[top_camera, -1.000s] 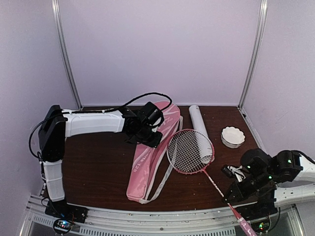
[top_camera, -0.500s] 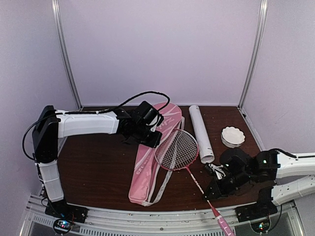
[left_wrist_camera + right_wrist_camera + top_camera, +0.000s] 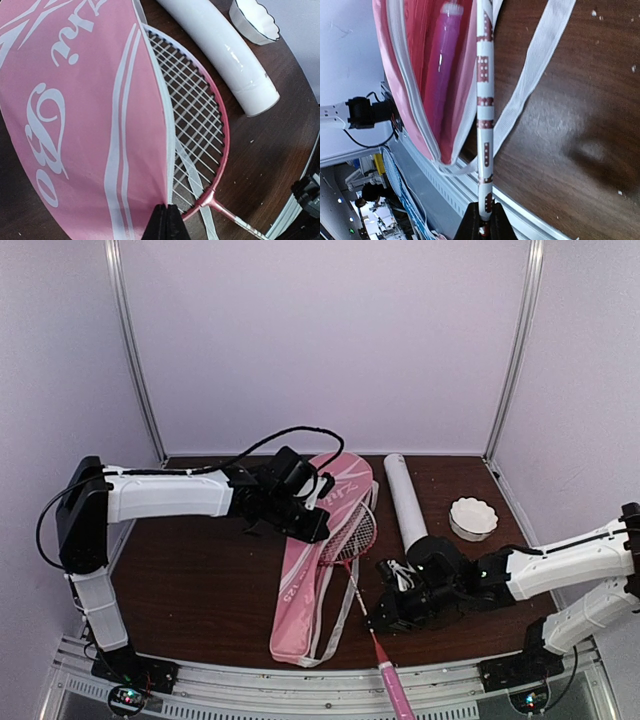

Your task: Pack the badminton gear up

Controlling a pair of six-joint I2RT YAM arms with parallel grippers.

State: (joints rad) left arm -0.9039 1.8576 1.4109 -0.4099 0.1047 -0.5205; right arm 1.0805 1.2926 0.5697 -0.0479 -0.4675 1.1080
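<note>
The pink racket bag (image 3: 300, 585) lies in the middle of the table. My left gripper (image 3: 308, 528) is shut on the edge of its upper flap (image 3: 167, 190) and holds it raised. A racket's head (image 3: 350, 535) lies half under that flap, seen in the left wrist view (image 3: 200, 125). My right gripper (image 3: 384, 617) is shut on its white shaft (image 3: 484, 100); the pink handle (image 3: 395, 695) sticks out past the table's front edge. A second pink handle (image 3: 442, 75) lies inside the bag. The white tube (image 3: 405, 502) lies to the right. No shuttlecocks show.
A white scalloped dish (image 3: 472, 517) stands at the right, beyond the tube's near end (image 3: 257, 97). The bag's white strap (image 3: 535, 75) trails over the wood beside the shaft. Metal frame posts stand at the back corners, and a metal rail (image 3: 300, 680) runs along the front edge.
My right arm has swung left and forward with the racket, sliding its head under the bag's flap. My left gripper has kept hold of the flap and shifted slightly left.
</note>
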